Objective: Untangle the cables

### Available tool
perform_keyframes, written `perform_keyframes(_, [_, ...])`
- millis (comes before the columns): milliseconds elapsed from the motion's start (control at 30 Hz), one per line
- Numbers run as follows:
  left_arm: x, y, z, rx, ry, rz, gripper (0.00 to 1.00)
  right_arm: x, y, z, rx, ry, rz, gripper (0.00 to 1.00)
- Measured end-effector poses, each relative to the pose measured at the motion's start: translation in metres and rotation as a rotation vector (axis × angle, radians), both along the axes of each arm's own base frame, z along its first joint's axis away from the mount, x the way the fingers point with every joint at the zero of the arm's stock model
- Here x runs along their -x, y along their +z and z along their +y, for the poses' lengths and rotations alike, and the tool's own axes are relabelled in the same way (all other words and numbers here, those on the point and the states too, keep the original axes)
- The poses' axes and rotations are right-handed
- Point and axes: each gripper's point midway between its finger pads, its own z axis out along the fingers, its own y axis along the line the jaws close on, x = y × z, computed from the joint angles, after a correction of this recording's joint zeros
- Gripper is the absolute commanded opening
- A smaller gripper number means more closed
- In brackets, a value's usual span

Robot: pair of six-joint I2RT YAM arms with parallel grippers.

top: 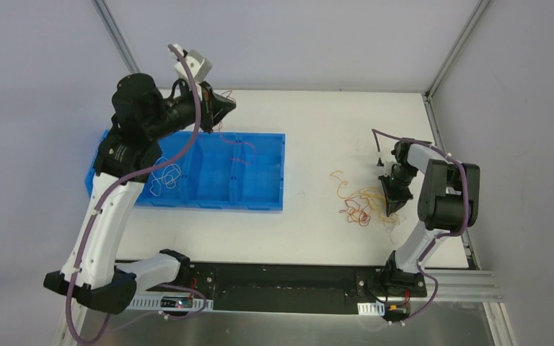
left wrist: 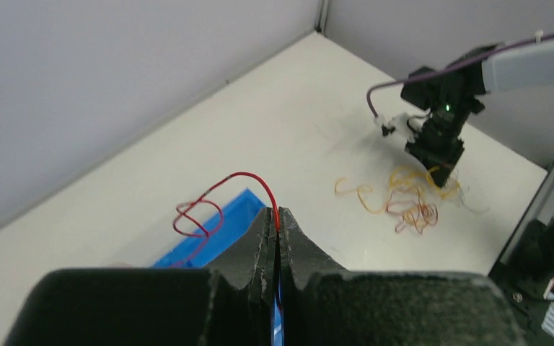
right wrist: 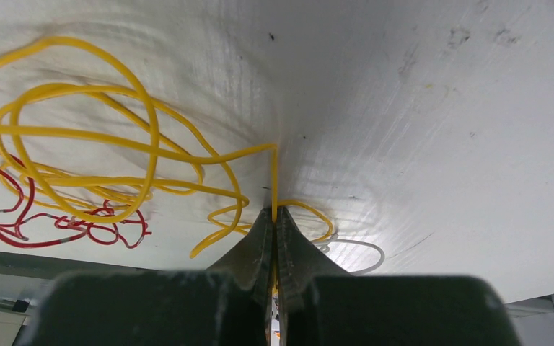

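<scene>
left gripper (left wrist: 278,218) pinched shut on red cable (left wrist: 245,174) above blue bin (top: 263,182); right gripper (right wrist: 274,214) pinching yellow cable (right wrist: 273,176) right of bin

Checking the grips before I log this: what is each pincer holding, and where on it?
Left pincer pinches a red cable, right pincer a yellow cable, each between its tips; whether by end or mid-length is hidden.

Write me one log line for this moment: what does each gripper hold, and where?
left gripper shut on red cable, above blue bin | right gripper shut on yellow cable, at tangle on table
</scene>
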Motion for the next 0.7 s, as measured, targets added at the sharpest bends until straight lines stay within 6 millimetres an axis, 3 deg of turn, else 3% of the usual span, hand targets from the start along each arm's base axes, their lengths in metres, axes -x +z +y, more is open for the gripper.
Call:
perform_keyframes(133, [0.025, -0.036, 0.023, -0.034, 0.048, 0.043, 0.0, 0.0, 0.0, 0.0, -0.003, 0.001, -0.002, 0.0])
perform_keyframes(300, [0.026, -0.076, 0.057, -0.065, 0.183, 0.102, 0.0, 0.0, 0.0, 0.001, -0.005, 0.003, -0.002, 0.0])
perform_keyframes(700, [-0.028, -0.187, 0.098, -0.127, 0.331, 0.434, 0.0, -0.001, 0.008, 0.001, -0.008, 0.01, -0.03, 0.0])
